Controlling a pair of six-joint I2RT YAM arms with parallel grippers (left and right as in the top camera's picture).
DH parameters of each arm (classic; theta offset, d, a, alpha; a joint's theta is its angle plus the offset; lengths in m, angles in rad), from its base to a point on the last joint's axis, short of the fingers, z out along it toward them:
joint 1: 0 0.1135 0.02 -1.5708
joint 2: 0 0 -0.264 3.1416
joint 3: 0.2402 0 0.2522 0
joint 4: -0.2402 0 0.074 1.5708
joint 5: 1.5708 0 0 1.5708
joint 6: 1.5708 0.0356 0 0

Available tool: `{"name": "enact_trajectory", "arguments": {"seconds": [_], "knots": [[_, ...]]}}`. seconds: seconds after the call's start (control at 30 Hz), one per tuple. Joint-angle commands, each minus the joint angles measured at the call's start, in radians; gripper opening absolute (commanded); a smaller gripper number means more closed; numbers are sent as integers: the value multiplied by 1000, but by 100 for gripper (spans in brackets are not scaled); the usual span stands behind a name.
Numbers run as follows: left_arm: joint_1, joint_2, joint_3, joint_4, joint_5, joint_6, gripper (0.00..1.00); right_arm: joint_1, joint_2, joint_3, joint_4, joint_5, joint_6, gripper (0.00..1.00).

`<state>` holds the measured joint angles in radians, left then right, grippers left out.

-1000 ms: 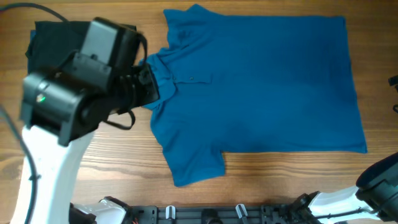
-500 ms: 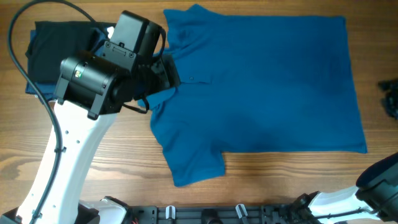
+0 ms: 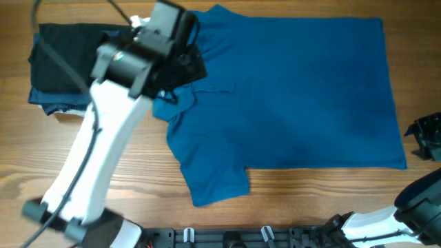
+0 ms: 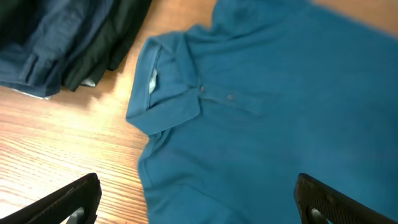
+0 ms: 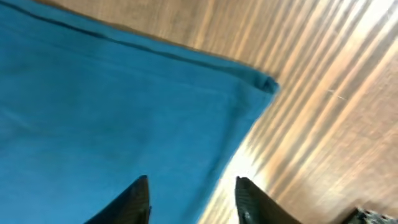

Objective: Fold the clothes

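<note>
Overhead view: the blue polo shirt [image 3: 296, 96] lies spread flat on the wooden table [image 3: 310, 200], filling the centre out to 3 o'clock, collar [image 3: 180, 103] toward 9 o'clock and one sleeve [image 3: 213, 182] jutting to 7 o'clock. A stack of dark folded garments [image 3: 58, 62] sits at 10 o'clock, just beside the collar. The left gripper [image 4: 198, 186] hangs over the collar with its fingers spread wide and nothing between them. The right gripper [image 5: 193, 193] hovers at 3 o'clock near the hem corner [image 5: 264, 84]; its fingers stand partly apart, and nothing appears clamped in them. No fold is yet made.

Likely hazards:
- The left fingers, closing so near the dark stack, might catch that fabric along with the collar.
- A shallow pinch on the thin hem edge could slip free in mid-lift.
- Soft cloth taken at only one end would probably drag askew and wrinkle instead of folding squarely
</note>
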<state>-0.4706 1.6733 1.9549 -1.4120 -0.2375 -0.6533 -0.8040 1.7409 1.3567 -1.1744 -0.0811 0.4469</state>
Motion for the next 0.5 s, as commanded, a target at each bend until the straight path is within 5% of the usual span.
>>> {"name": "enact_trajectory", "arguments": {"seconds": [0.0, 0.13, 0.47], "knots": [[-3, 82, -6, -20, -22, -6, 100, -2, -3, -57, 11, 74, -1, 48], [-3, 109, -6, -39, -14, 42, 100, -2, -3, -156, 97, 98, 0, 63], [103, 89, -7, -118, 10, 51, 100, -3, 27, -208, 196, 148, -27, 67]]}}
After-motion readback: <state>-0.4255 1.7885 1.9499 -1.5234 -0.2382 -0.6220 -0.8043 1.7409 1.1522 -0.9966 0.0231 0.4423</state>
